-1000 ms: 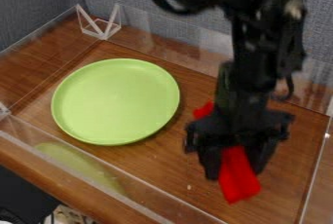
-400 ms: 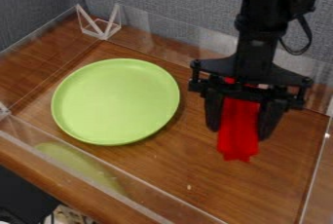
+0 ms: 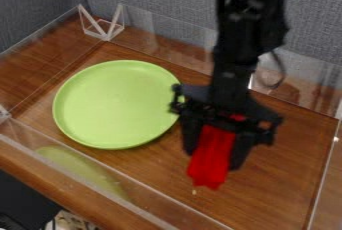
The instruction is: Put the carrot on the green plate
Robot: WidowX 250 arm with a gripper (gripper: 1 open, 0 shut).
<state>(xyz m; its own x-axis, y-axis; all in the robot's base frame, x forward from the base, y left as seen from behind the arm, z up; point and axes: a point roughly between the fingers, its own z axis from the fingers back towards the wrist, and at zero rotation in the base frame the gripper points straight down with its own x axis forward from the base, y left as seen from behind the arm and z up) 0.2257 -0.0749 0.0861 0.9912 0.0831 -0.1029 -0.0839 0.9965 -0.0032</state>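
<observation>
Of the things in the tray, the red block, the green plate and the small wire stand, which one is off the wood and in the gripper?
The carrot, the red block: it hangs from the shut gripper, right of the green plate.

1. I see a wooden table (image 3: 80, 54) spreading under and around the hand;
2. a clear low wall (image 3: 94, 189) edges it, nearer me;
3. a white wire stand (image 3: 100, 21) sits well beyond, far left corner.

A brown wooden tabletop (image 3: 80, 54) with a visible grain was enclosed by low clear walls (image 3: 94, 189). A round lime-green plate (image 3: 118, 103) lay flat on its left half. Near the far left corner, a small white wire stand (image 3: 100, 21) stood on the wood
</observation>
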